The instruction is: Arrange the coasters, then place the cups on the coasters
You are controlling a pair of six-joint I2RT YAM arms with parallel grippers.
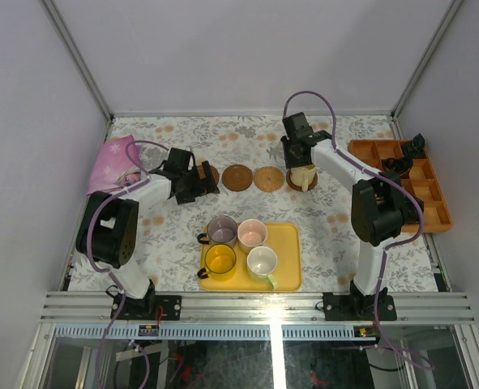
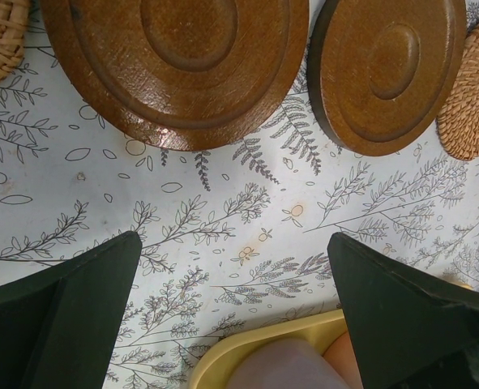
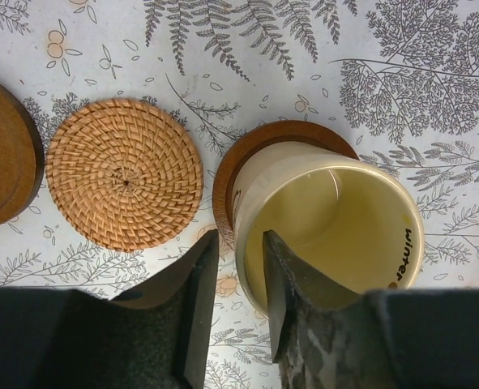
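Five cups are in view, and we find the cream cup (image 3: 328,219) standing upright on a round wooden coaster (image 3: 281,134), directly under the right gripper (image 3: 239,243). Its two dark fingers (image 3: 198,300) straddle the cup's near wall, one outside the rim and one inside. The hold is loose: we see a sliver of tablecloth (image 3: 304,49) between the outer finger and the cup, so nothing is clamped.

Just left of the cup lies a woven coaster (image 3: 124,185), then a second wooden disc (image 3: 4,154) at the picture's edge.

Inside the rim we read the word "winter" (image 3: 405,255) in black. A dark mark (image 3: 237,194) on the outer wall is too cut off to read.

The left gripper (image 2: 233,243) hangs spread wide over the patterned cloth, holding nothing. Two wooden coasters (image 2: 182,65) lie beyond its tips, apart from them.

From above we see a purple-grey cup (image 1: 221,230), a pink cup (image 1: 252,233), a yellow cup (image 1: 220,259) and a white cup (image 1: 262,262) on a yellow tray (image 1: 289,243).
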